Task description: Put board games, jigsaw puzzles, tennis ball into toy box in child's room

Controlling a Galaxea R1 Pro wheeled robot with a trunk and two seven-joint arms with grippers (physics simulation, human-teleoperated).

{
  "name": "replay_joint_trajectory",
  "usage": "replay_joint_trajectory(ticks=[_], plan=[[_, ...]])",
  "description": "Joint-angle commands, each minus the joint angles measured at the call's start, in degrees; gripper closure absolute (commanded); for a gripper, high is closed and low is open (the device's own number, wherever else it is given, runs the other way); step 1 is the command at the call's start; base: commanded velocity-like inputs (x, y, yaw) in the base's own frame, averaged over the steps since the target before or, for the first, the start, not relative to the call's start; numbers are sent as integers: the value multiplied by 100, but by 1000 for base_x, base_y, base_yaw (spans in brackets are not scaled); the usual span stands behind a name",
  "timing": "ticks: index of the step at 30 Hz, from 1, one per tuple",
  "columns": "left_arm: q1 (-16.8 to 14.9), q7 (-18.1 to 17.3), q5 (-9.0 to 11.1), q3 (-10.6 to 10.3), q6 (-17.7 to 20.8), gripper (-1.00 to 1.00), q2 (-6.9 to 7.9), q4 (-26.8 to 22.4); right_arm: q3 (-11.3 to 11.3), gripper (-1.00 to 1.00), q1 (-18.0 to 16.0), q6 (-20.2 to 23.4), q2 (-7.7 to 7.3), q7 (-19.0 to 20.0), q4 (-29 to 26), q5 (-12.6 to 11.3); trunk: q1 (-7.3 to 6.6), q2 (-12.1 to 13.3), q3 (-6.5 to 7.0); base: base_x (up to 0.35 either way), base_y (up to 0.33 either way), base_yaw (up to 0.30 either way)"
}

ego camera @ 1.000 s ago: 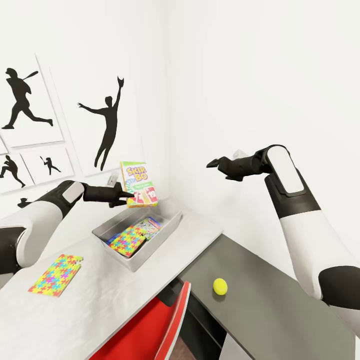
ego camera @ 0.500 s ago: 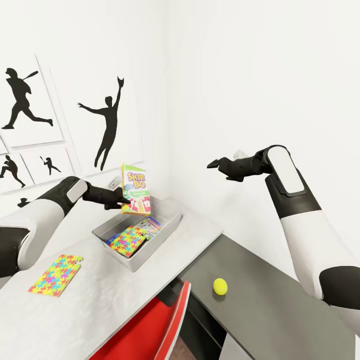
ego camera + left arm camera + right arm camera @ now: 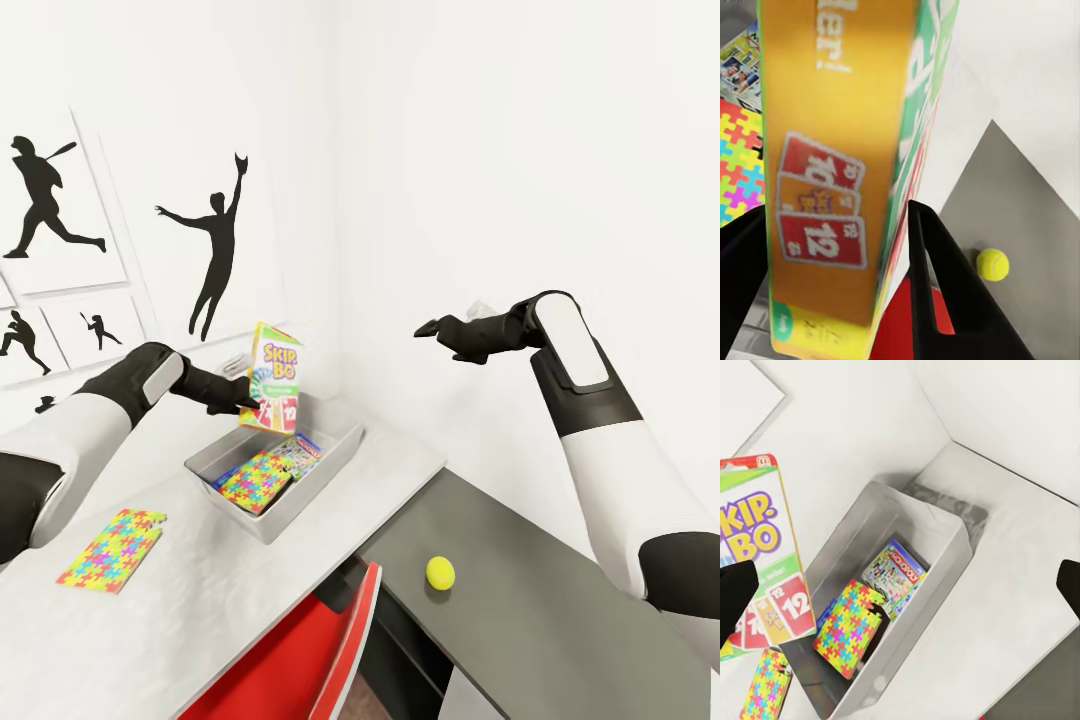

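The white wall (image 3: 480,150) has black sports pictures (image 3: 215,240) on its left part. The table (image 3: 200,600) has a light grey top, and a dark grey part (image 3: 540,600) on the right. The toy box (image 3: 325,462) sits at the far end of the light top, with a jigsaw puzzle (image 3: 256,480) and the Monopoly box (image 3: 303,452) inside. The left gripper (image 3: 243,403) pinches the Skip-Bo box (image 3: 272,380), tilted, above the toy box. The right gripper (image 3: 428,327) is high up, spread wide, holding nothing. Another jigsaw puzzle (image 3: 112,549) lies on the near left. The tennis ball (image 3: 440,572) rests on the dark part.
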Motion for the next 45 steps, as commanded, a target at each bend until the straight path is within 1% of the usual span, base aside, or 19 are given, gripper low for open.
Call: replay_joint_trajectory(ticks=[1, 5, 7, 9, 10, 13, 16, 19, 21, 23, 26, 27, 28, 30, 35, 36, 39, 42, 45], plan=[[-7, -61, -42, -26, 3, 100, 7, -14, 14, -100, -8, 1, -5, -60, -4, -56, 3, -10, -12, 0, 0, 0], [-8, -64, -44, -49, 23, 100, 26, -155, 9, -100, -8, 1, -6, -65, -4, -56, 3, -10, -12, 0, 0, 0], [-14, -65, -45, -125, 32, 100, 29, -219, 9, -100, -8, 1, -6, -67, -4, -56, 3, -10, -12, 0, 0, 0], [-25, -64, -45, -366, 35, 100, 30, -261, 9, -100, -8, 1, -6, -68, -4, -56, 3, -10, -12, 0, 0, 0], [-38, -65, -45, -560, 36, 100, 31, -276, 9, -100, -8, 1, -6, -68, -4, -56, 3, -10, -12, 0, 0, 0], [-53, -70, -45, -755, 37, 100, 31, -287, 8, -100, -8, 1, -9, -75, -4, -50, 3, -10, -12, 0, 0, 0], [-58, -70, -45, -867, 37, 100, 26, -290, 8, -100, 9, 1, -13, -77, -4, -43, 3, -10, -12, 0, 0, 0], [-59, -75, -45, -1179, 32, 100, 27, -291, 8, -100, 23, 1, -14, -77, -1, -40, 3, -10, -12, 0, 0, 0], [-59, -149, -45, -1331, 30, 100, 24, -291, 8, -100, 26, 1, -15, -77, -2, -39, 3, -10, -12, 0, 0, 0], [-59, -296, -45, -1411, 26, 100, 23, -291, 8, -100, 27, 1, -15, -77, -4, -43, 3, -10, -12, 0, 0, 0], [-59, -400, -45, -1503, 22, 100, 27, -291, 8, -100, 28, 1, -15, -75, -3, -46, 3, -10, -12, 0, 0, 0], [-59, -415, -45, -1566, 21, 100, 28, -298, 8, -100, 28, 1, -15, -76, -4, -47, 3, -10, -12, 0, 0, 0], [-59, -431, -45, -1678, 16, 100, 30, -332, 8, -100, 28, 1, -15, -77, -2, -47, 3, -10, -12, 0, 0, 0], [-59, -444, -45, -1789, 13, 100, 31, -406, 9, -100, 28, 1, -15, -77, -3, -46, 3, -10, -12, 0, 0, 0], [-59, -629, -45, -1892, 11, 100, 31, -497, 8, -100, 28, 1, -15, -77, -4, -40, 3, -10, -12, 0, 0, 0], [-59, -666, -45, -1950, 11, 100, 31, -499, 8, -100, 28, 1, -15, -77, -4, -39, 3, -10, -12, 0, 0, 0], [-59, -733, -45, -2333, 0, 100, 38, -530, 8, -100, 29, 1, -15, -77, -4, -43, 3, -10, -12, 0, 0, 0], [-59, -776, -45, -2486, -7, 100, 39, -542, 8, -100, 53, 1, -15, -77, -4, -45, 3, -10, -12, 0, 0, 0], [-59, -929, -49, -2552, -19, 100, 40, -545, 8, -100, 61, 1, -15, -77, -4, -41, 3, -10, -12, 0, 0, 0]])
